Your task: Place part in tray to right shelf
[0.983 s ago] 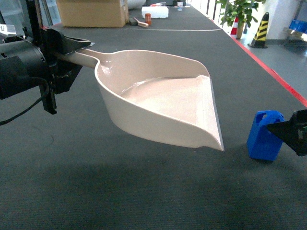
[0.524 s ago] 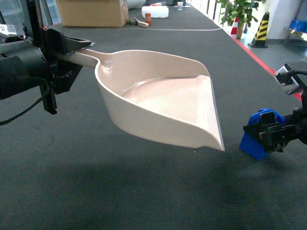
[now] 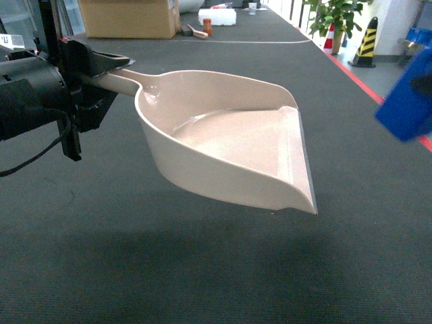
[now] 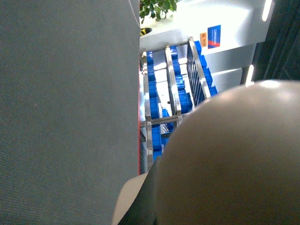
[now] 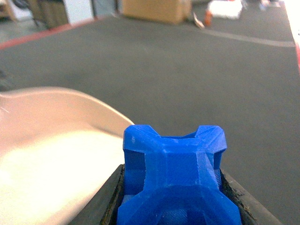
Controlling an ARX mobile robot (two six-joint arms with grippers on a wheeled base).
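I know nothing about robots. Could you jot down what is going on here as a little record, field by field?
Setting: dark grey table top, cardboard box far behind
Left gripper: shut on the handle of the cream tray, holding it off the table
Tray contents: nothing inside
Right gripper: shut on the blue part
Part position: in the air at the right edge of the head view, blurred, right of the tray
Shelf: steel rack with blue crates, seen by the left wrist camera and at the top right of the head view
Stage: part not yet in the tray

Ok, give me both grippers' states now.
Left gripper: shut on the tray handle.
Right gripper: shut on the part.
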